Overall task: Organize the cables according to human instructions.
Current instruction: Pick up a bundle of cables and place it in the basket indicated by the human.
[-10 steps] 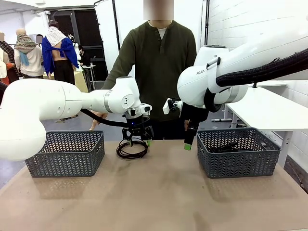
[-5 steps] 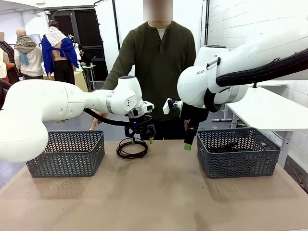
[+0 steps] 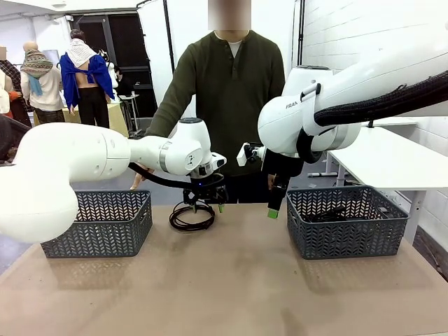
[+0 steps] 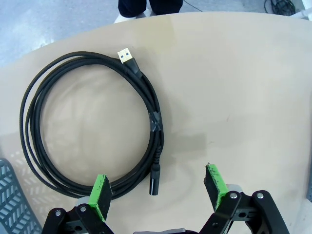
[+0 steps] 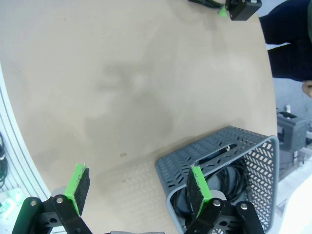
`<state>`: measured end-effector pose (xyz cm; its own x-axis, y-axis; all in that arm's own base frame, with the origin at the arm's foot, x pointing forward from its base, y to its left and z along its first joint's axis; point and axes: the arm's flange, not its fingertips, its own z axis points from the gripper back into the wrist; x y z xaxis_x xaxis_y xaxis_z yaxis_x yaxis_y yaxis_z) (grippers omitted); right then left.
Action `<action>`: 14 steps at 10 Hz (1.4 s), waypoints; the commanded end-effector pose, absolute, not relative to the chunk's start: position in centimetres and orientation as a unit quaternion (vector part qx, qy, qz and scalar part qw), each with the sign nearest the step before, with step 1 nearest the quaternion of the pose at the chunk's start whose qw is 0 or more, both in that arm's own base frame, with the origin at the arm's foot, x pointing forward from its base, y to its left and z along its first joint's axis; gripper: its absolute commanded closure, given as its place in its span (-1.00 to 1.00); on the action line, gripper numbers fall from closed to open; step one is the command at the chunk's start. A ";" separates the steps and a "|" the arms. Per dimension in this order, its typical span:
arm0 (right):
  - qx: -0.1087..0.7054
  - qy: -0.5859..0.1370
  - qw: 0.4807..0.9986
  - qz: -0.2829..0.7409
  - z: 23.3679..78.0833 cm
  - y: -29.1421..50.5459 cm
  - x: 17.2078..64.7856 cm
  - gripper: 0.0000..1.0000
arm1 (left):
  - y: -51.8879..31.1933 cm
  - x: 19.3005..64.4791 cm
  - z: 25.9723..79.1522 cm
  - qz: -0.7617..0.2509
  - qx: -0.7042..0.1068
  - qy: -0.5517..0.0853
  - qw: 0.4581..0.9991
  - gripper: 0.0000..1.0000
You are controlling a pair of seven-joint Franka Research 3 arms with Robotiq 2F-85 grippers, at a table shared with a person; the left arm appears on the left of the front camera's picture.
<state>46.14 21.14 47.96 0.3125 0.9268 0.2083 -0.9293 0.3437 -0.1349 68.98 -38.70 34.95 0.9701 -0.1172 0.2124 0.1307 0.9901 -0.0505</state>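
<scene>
Even, bright indoor light, soft shadows, sharp focus, wide-angle bending in wrist views.

This looks like a robotics lab set up in a large indoor hall. Two white robot arms (image 3: 105,157) reach over a plain tan tabletop (image 3: 231,280), with a grey mesh basket (image 3: 96,224) at either end. Beyond the tabletop are white partition panels (image 3: 178,42), a white brick wall (image 3: 364,31) and a grey floor.

A tan table (image 3: 231,280) carries two grey baskets, one at the left (image 3: 98,222) and one at the right (image 3: 345,220). Between them, near the far edge, lies a coiled black cable (image 3: 192,215).
</scene>
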 end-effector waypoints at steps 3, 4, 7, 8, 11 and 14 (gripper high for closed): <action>0.002 -0.125 0.811 0.572 47.9 21.1 46.2 -1.00 | -38.6 69.2 34.5 -0.058 -0.032 -0.106 0.992 -1.00; 0.002 -0.125 0.811 0.572 47.9 21.1 46.2 -1.00 | -38.6 69.2 34.5 -0.058 -0.032 -0.106 0.992 -1.00; 0.002 -0.125 0.811 0.572 47.9 21.1 46.2 -1.00 | -38.6 69.2 34.5 -0.058 -0.032 -0.106 0.992 -1.00; 0.002 -0.125 0.811 0.572 47.9 21.1 46.2 -1.00 | -38.6 69.2 34.5 -0.058 -0.032 -0.106 0.992 -1.00; 0.002 -0.125 0.811 0.572 47.9 21.1 46.2 -1.00 | -38.8 69.5 34.1 -0.057 -0.035 -0.110 0.992 -1.00; 0.002 -0.125 0.811 0.572 47.9 21.1 46.2 -1.00 | -38.8 70.3 33.9 -0.056 -0.029 -0.120 0.991 -1.00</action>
<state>46.14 21.14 47.95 0.3125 0.9268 0.2083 -0.9293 0.3437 -0.1349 69.43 -38.68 33.87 0.9709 -0.1062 0.2145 0.1204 0.9913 -0.0540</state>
